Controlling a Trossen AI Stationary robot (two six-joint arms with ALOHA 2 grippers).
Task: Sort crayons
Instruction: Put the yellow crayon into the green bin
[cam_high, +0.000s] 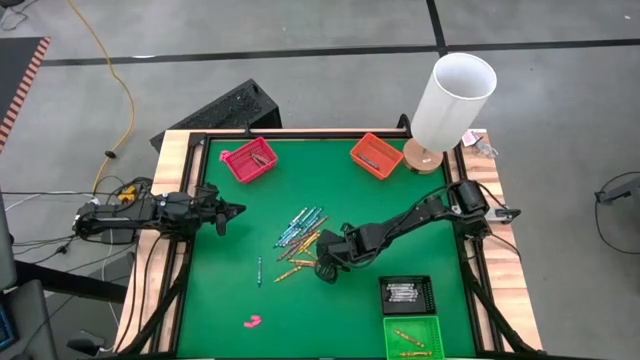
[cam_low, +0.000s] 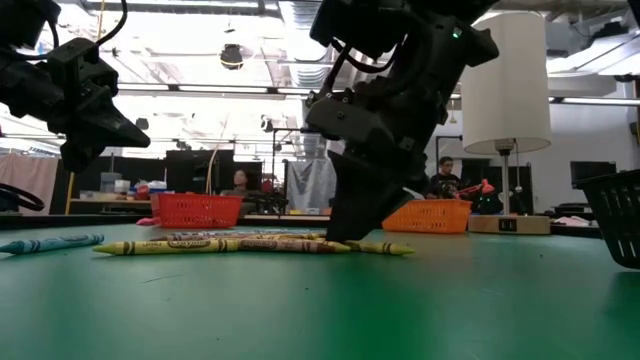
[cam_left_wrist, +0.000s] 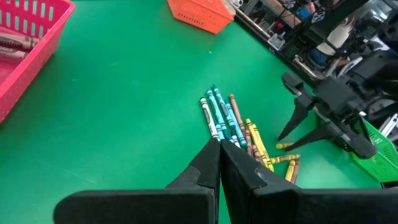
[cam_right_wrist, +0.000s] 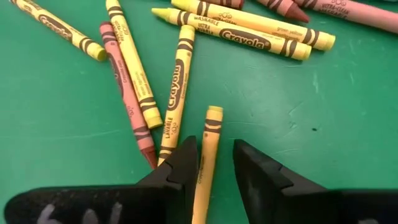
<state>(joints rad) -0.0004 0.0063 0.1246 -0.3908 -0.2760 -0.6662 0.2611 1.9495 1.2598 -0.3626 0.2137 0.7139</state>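
The green desk (cam_high: 220, 290) is carrying four trays: a pink one (cam_high: 248, 160) and an orange one (cam_high: 376, 155) along its far edge, a black one (cam_high: 406, 293) and a green one (cam_high: 412, 338) at its near right corner. The crayons (cam_high: 300, 240) are lying scattered near the desk's middle. The right gripper (cam_right_wrist: 214, 163) is pressing down among them, its fingers parted around one yellow-orange crayon (cam_right_wrist: 208, 149), not yet clearly clamped. The left gripper (cam_high: 236, 210) is hovering by the left edge, fingers together, holding nothing. The crayon is probably light, stiff, waxy and snappable; gripping across the paper-wrapped middle looks safest.
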